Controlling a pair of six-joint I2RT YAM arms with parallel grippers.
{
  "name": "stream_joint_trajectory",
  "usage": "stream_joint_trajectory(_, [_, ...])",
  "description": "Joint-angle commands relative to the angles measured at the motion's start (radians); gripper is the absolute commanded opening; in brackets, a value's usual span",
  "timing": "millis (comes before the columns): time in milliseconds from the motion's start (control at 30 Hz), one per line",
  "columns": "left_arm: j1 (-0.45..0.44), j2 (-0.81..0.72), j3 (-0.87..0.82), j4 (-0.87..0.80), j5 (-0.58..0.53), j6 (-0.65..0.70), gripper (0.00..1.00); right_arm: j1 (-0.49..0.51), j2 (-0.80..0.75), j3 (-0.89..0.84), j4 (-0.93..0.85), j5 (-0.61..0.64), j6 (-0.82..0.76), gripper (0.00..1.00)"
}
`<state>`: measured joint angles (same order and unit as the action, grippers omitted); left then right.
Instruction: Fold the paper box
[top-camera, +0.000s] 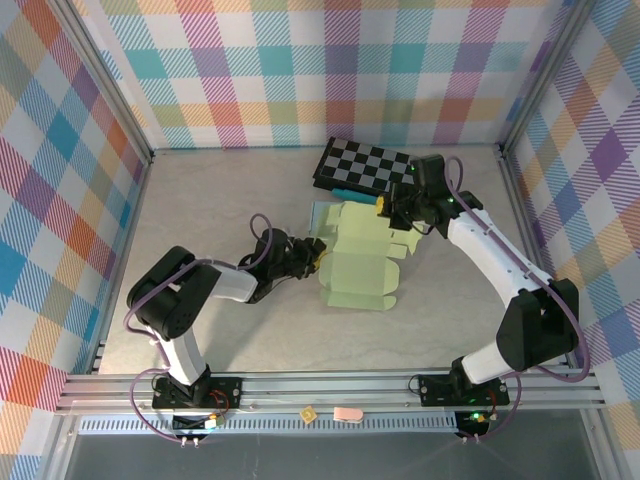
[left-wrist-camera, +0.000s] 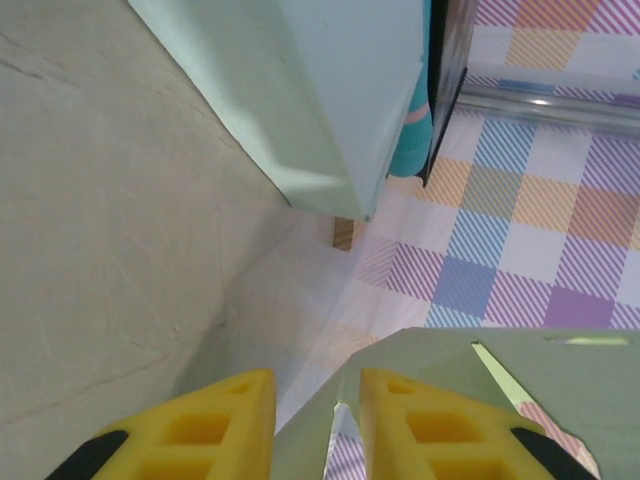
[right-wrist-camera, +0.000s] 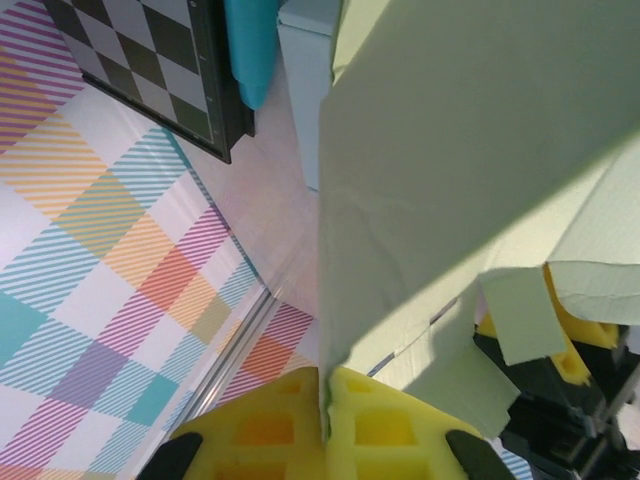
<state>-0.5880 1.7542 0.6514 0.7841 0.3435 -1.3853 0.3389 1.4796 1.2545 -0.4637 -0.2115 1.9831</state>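
The pale green paper box (top-camera: 360, 268) lies partly folded in the middle of the table, its flaps standing loose. My right gripper (top-camera: 383, 207) is at its far edge, and in the right wrist view the gripper (right-wrist-camera: 325, 385) is shut on a thin wall of the box (right-wrist-camera: 450, 150). My left gripper (top-camera: 321, 258) is at the box's left side. In the left wrist view it (left-wrist-camera: 318, 385) stands open, with a flap of the box (left-wrist-camera: 450, 370) passing between the yellow fingers and lying against the right one (left-wrist-camera: 420, 420).
A black-and-white checkerboard (top-camera: 362, 165) lies at the back of the table, with a teal object (top-camera: 350, 193) and a pale blue box (top-camera: 323, 215) just in front of it, close behind the paper box. Checked walls enclose the table on three sides.
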Motion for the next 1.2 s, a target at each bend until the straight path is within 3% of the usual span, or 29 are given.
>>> stream_joint_trajectory(0, [-0.013, -0.066, 0.021, -0.039, -0.023, 0.057, 0.3, -0.005, -0.004, -0.011, 0.042, -0.029, 0.017, 0.0])
stream_joint_trajectory(367, [-0.052, -0.11, 0.076, -0.319, -0.07, 0.187, 0.35, -0.006, -0.026, -0.026, 0.007, -0.049, -0.074, 0.0])
stream_joint_trajectory(500, [-0.05, -0.196, 0.106, -0.586, -0.103, 0.28, 0.39, -0.005, -0.064, -0.078, 0.037, -0.042, -0.211, 0.0])
stream_joint_trajectory(633, [-0.049, -0.249, 0.158, -0.902, -0.117, 0.355, 0.4, -0.005, -0.09, -0.166, 0.184, -0.092, -0.336, 0.0])
stream_joint_trajectory(867, [-0.048, -0.387, 0.159, -1.143, -0.208, 0.387, 0.4, 0.002, -0.152, -0.295, 0.324, -0.134, -0.419, 0.0])
stream_joint_trajectory(1167, [-0.022, -0.405, 0.218, -1.158, -0.209, 0.46, 0.38, 0.015, -0.155, -0.46, 0.566, -0.189, -0.46, 0.0])
